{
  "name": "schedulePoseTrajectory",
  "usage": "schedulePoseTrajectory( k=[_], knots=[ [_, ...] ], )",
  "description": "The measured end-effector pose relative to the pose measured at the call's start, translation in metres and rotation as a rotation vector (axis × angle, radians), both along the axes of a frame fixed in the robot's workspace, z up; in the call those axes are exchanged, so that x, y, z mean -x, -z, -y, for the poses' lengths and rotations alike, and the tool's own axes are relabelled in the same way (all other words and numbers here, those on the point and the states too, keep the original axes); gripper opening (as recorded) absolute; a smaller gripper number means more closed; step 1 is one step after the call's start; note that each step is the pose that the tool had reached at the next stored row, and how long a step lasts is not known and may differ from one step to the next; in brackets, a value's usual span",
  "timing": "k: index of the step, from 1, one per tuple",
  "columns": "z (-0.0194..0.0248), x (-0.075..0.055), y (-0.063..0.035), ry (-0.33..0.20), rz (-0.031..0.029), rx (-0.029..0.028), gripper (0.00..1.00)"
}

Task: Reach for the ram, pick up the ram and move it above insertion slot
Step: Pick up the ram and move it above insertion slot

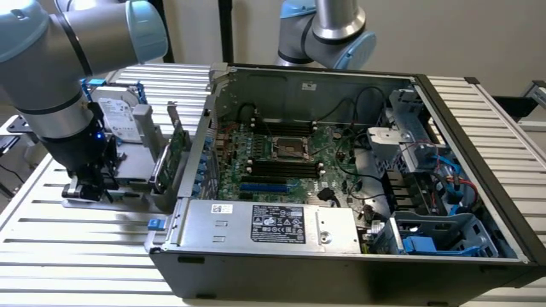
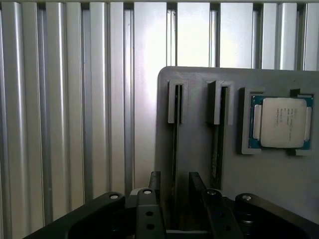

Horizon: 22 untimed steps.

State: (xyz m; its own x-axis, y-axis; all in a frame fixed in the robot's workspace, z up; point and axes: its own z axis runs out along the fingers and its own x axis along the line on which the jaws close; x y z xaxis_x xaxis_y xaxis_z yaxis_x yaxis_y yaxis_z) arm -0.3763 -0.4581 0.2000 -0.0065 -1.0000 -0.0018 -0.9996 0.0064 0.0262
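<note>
In the wrist view the ram (image 2: pixel 175 144) stands on edge in a groove of a grey holder plate (image 2: pixel 199 124), seen as a thin dark line. My gripper (image 2: pixel 175 188) is open, with one black finger (image 2: pixel 154 185) on each side of the ram's near end and a small gap to each. A second stick (image 2: pixel 217 144) stands in the neighbouring groove. In the exterior view my gripper (image 1: pixel 88 188) hangs low over the holder at the exterior view's left, outside the computer case. The insertion slot (image 1: pixel 286 168) is one of several long black sockets on the motherboard.
A processor chip (image 2: pixel 280 122) lies in a pocket of the holder. A taller green card with a metal bracket (image 1: pixel 178 152) stands between the holder and the open case wall (image 1: pixel 203 137). A short blue slot (image 1: pixel 263 189) lies near the black sockets. Ribbed aluminium table (image 2: pixel 75 99) surrounds everything.
</note>
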Motion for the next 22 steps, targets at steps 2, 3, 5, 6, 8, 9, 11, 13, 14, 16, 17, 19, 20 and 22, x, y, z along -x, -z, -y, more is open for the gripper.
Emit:
schedulePoseTrajectory(
  k=[2,3,5,6,8,9,11,13,14,16,17,19,20,22],
  knots=[
    [-0.0001,0.0001,0.0008,0.001,-0.0003,-0.0003,0.36],
    [-0.0001,0.0001,0.0011,0.002,-0.0008,-0.0002,0.36],
    [-0.0001,0.0002,0.0015,0.004,-0.0013,-0.0001,0.36],
    [-0.0001,0.0002,0.0017,0.005,-0.0012,-0.0004,0.36],
    [-0.0001,0.0001,0.0018,0.007,-0.0013,-0.0004,0.36],
    [-0.0001,0.0001,0.0018,0.009,-0.0014,-0.0004,0.35],
    [-0.0001,0.0001,0.0018,0.011,-0.0015,-0.0004,0.28],
    [-0.0001,0.0001,0.0018,0.012,-0.0016,-0.0004,0.22],
    [-0.0001,0.0001,0.0017,0.013,-0.0016,-0.0003,0.16],
    [-0.0001,0.0001,0.0017,0.013,-0.0016,-0.0004,0.13],
    [-0.0001,0.0001,0.0017,0.013,-0.0016,-0.0004,0.13],
    [-0.0001,0.0001,0.0017,0.013,-0.0016,-0.0004,0.13],
    [-0.0001,0.0001,0.0017,0.013,-0.0016,-0.0004,0.13],
    [-0.0001,0.0001,0.0018,0.013,-0.0015,-0.0004,0.13]
  ],
)
